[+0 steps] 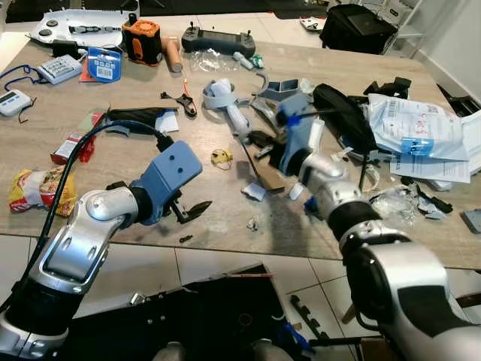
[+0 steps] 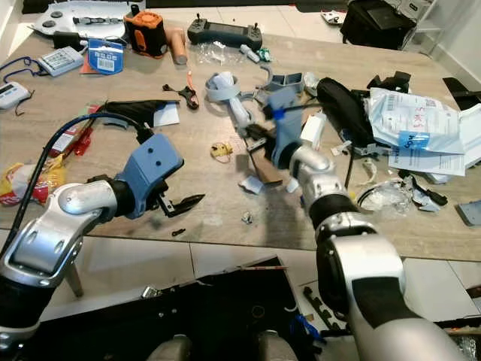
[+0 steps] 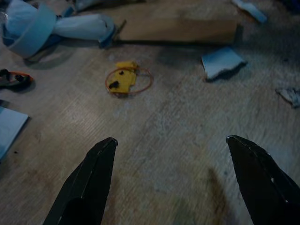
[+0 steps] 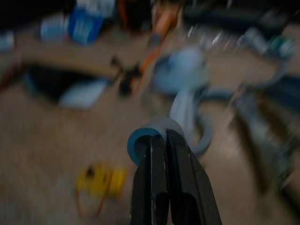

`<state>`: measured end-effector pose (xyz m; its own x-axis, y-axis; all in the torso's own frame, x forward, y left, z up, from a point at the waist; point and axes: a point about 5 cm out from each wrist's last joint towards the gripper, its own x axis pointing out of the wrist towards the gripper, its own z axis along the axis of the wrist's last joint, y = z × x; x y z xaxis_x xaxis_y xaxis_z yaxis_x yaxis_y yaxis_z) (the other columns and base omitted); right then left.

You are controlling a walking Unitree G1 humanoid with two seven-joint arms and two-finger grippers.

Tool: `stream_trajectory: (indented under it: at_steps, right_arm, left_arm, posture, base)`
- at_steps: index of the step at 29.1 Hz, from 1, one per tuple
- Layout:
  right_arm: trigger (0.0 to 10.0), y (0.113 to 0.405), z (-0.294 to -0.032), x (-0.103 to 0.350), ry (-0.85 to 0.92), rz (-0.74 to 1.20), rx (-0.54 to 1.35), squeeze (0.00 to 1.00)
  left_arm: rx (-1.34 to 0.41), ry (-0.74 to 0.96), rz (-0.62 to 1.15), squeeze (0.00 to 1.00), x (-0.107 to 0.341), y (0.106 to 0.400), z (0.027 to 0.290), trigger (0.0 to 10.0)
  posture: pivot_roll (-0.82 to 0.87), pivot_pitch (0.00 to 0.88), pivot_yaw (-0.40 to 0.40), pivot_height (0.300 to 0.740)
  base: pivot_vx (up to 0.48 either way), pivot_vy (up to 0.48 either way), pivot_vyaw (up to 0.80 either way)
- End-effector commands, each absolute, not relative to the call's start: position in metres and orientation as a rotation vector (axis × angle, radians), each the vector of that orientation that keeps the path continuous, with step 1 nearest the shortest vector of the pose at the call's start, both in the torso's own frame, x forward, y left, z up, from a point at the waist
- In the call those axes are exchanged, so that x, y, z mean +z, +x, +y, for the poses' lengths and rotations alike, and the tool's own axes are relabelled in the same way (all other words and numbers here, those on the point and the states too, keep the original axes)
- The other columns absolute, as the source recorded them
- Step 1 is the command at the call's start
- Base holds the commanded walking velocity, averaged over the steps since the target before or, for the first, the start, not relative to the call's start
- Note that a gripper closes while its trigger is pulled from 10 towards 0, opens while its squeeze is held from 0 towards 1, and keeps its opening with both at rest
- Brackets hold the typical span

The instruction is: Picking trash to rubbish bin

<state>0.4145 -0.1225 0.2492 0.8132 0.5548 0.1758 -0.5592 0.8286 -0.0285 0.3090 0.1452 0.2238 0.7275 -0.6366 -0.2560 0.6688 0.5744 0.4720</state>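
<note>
The right gripper point(image 4: 161, 140) is seen at the centre of the frame, above the cluttered table point(image 1: 113, 218), its two black fingers pressed together, empty, in front of a pale blue rolled strip point(image 4: 154, 133); the right wrist view is blurred. The left gripper point(image 3: 173, 154) is held low in the lower left of the frame, jaws spread wide apart over bare wood. A small yellow scrap with an orange band point(image 3: 125, 79) lies just beyond them, with a torn paper piece point(image 3: 221, 62) nearby.
</note>
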Motion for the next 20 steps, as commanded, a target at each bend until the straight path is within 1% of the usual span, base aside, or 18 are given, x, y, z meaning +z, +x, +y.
stream_trajectory:
  at_steps: [1,4,5,6,7,9,10,12,13,16,17,20]
  right_arm:
    - [0.0,0.415,-0.127,0.259,0.084,-0.219,0.591,0.00]
    - [0.0,0.414,-0.128,0.266,0.089,-0.273,0.587,0.00]
    - [6.9,0.412,-0.126,0.266,0.064,-0.286,0.575,0.00]
    - [10.0,0.411,-0.125,0.264,0.053,-0.294,0.553,0.00]
    - [10.0,0.411,-0.124,0.264,0.047,-0.299,0.537,0.00]
    - [10.0,0.406,-0.122,0.259,0.032,-0.322,0.482,0.00]
    - [10.0,0.406,-0.122,0.259,0.032,-0.322,0.482,0.00]
    - [10.0,0.400,-0.123,0.253,0.025,-0.346,0.414,0.00]
    - [10.0,0.397,-0.124,0.248,0.028,-0.351,0.378,0.00]
    - [10.0,0.389,-0.129,0.236,0.011,-0.361,0.256,0.00]
    - [10.0,0.384,-0.134,0.229,0.002,-0.363,0.219,0.00]
    - [10.0,0.378,-0.138,0.221,0.014,-0.358,0.180,0.00]
  left_arm:
    - [-0.752,0.554,0.039,0.00,0.225,0.311,0.143,10.0]
    - [-0.647,0.480,0.005,0.00,0.228,0.316,0.144,10.0]
    - [-0.572,0.436,-0.003,0.00,0.228,0.319,0.145,10.0]
    - [-0.492,0.393,-0.008,0.00,0.226,0.321,0.148,10.0]
    - [-0.439,0.367,-0.011,0.00,0.225,0.322,0.150,10.0]
    - [-0.317,0.308,-0.018,0.00,0.219,0.320,0.154,10.0]
    - [-0.317,0.308,-0.018,0.00,0.219,0.320,0.154,10.0]
    - [-0.246,0.221,-0.039,0.00,0.216,0.316,0.154,10.0]
    - [-0.226,0.186,-0.035,0.00,0.214,0.314,0.152,10.0]
    - [-0.201,0.123,-0.039,0.00,0.211,0.311,0.149,10.0]
    - [-0.187,0.097,-0.042,0.00,0.210,0.312,0.145,10.0]
    - [-0.160,0.087,-0.044,0.00,0.208,0.313,0.142,10.0]
  posture:
    - [0.22,0.255,-0.065,0.740]
    - [0.20,0.258,-0.072,0.740]
    - [0.19,0.246,-0.074,0.740]
    - [0.19,0.246,-0.074,0.740]
    - [0.19,0.246,-0.074,0.740]
    - [0.17,0.213,-0.076,0.740]
    - [0.17,0.213,-0.076,0.740]
    - [0.16,0.197,-0.080,0.740]
    - [0.16,0.178,-0.080,0.740]
    - [0.16,0.169,-0.079,0.740]
    - [0.16,0.150,-0.081,0.740]
    - [0.16,0.140,-0.081,0.740]
  base:
    - [0.000,0.000,0.00]
    - [0.000,0.000,0.00]
    - [0.000,0.000,0.00]
    - [0.000,0.000,0.00]
    - [0.000,0.000,0.00]
    - [0.000,0.000,0.00]
    - [0.000,0.000,0.00]
    - [0.000,0.000,0.00]
    - [0.000,0.000,0.00]
    - [0.000,0.000,0.00]
    - [0.000,0.000,0.00]
    - [0.000,0.000,0.00]
